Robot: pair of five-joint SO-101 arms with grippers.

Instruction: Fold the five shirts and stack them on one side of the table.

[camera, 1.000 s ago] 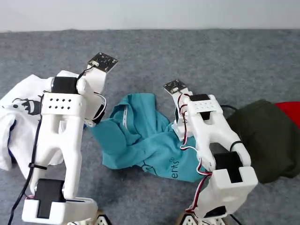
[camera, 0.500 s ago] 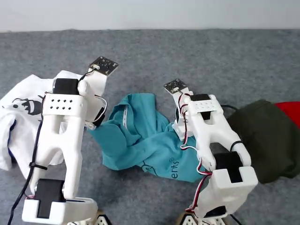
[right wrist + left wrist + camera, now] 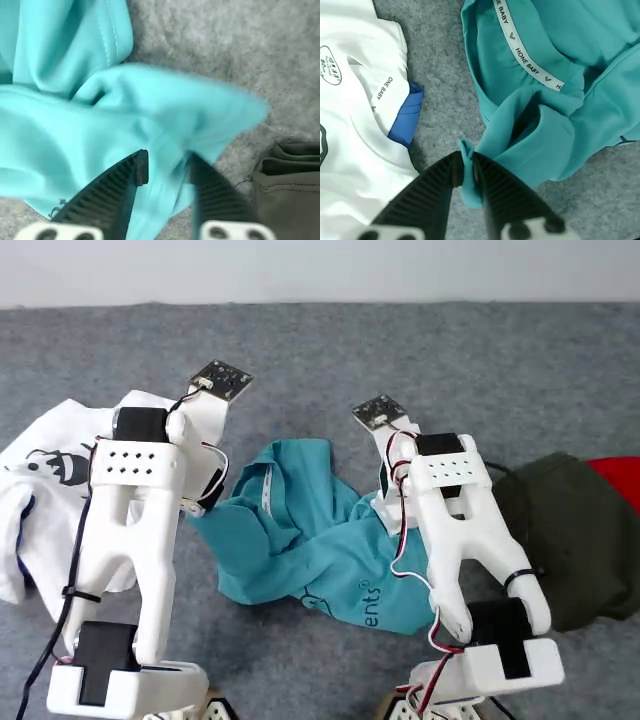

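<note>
A crumpled teal shirt (image 3: 300, 540) lies on the grey table between my two arms. My left gripper (image 3: 468, 172) is shut on a corner of the teal shirt's (image 3: 545, 75) edge, close to the white shirt (image 3: 355, 100). My right gripper (image 3: 167, 172) is open at the shirt's other side, with teal cloth (image 3: 75, 125) bunched between its fingers. The white printed shirt (image 3: 40, 470) lies at the left, partly under the left arm. A dark green shirt (image 3: 570, 530) lies at the right, beside the right arm.
A blue garment (image 3: 405, 117) peeks out from under the white shirt. A red one (image 3: 615, 475) shows at the right edge behind the dark green shirt (image 3: 285, 170). The far half of the grey table (image 3: 400, 350) is bare.
The right arm has risen a little, over the teal shirt's right edge. The left arm has barely moved and keeps its hold.
</note>
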